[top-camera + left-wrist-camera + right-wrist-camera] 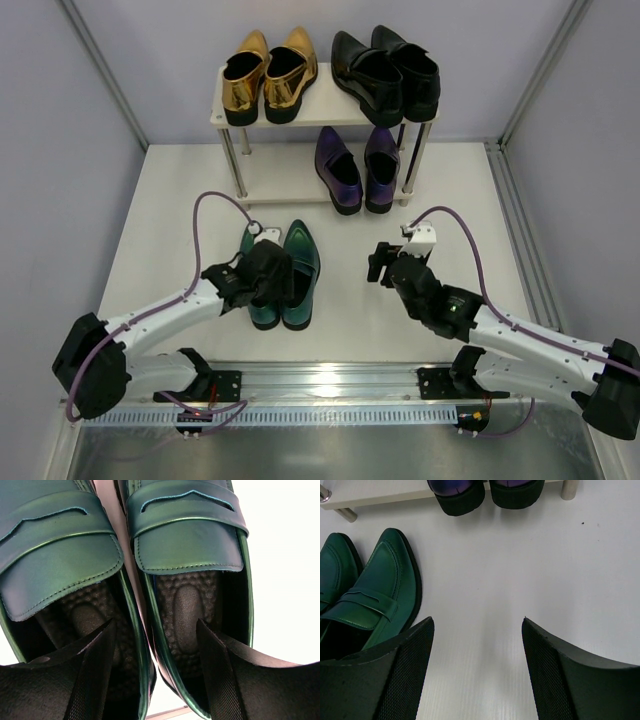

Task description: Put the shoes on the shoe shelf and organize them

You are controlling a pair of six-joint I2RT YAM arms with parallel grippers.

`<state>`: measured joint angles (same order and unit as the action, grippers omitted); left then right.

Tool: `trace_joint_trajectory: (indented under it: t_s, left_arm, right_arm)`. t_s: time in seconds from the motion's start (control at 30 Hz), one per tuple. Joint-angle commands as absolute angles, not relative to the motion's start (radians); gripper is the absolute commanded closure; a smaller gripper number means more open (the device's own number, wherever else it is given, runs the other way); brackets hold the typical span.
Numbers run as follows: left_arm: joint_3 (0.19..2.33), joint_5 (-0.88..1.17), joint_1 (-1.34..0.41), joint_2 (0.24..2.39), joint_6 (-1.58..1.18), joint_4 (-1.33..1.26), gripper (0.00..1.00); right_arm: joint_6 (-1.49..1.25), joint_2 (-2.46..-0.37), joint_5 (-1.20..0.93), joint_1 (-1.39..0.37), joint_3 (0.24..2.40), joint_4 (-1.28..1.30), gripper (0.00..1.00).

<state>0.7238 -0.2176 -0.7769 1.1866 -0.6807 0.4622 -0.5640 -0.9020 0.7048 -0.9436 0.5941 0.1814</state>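
Eight loafers show from above, in four pairs of two. The shoe shelf (322,108) stands at 12 o'clock on the table (160,220) and has two cream boards. The top board carries four shoes, the gold pair (268,72) at 11 o'clock and the black pair (388,72) at 1 o'clock. The lower board carries two, the purple pair (358,168), on its right half, heels toward 6 o'clock; its left half is bare. The teal pair (300,262) sits off the shelf on the table, left of centre, its two shoes side by side with toes toward 12 o'clock. The left gripper (268,275) hangs over the heel end of that pair. Its wrist camera shows the jaws spread wide, one finger (75,680) over the left shoe's (55,555) opening and the other over the right shoe's (185,535), with the two adjoining inner walls in the gap. Whether either finger touches the leather cannot be told. The right gripper (382,262) is at 3 o'clock from the teal pair, well apart from it, jaws also wide over bare table and holding nothing
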Motion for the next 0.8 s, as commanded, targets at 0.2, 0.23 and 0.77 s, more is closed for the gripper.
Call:
trace_joint_trajectory:
  t_s: [0.2, 0.23, 0.77]
  left_arm:
    - [0.765, -0.25, -0.779, 1.203, -0.696, 0.448, 0.36]
    - [0.765, -0.25, -0.779, 1.207, -0.696, 0.446, 0.36]
    - [0.735, -0.21, -0.779, 1.272, -0.675, 0.397, 1.0]
  right_arm:
    - [-0.577, -0.876, 0.726, -0.95, 0.601, 0.172, 0.27]
    - [-0.577, -0.874, 0.724, -0.95, 0.601, 0.173, 0.27]
    - [-0.581, -0.854, 0.727, -0.95, 0.591, 0.183, 0.27]
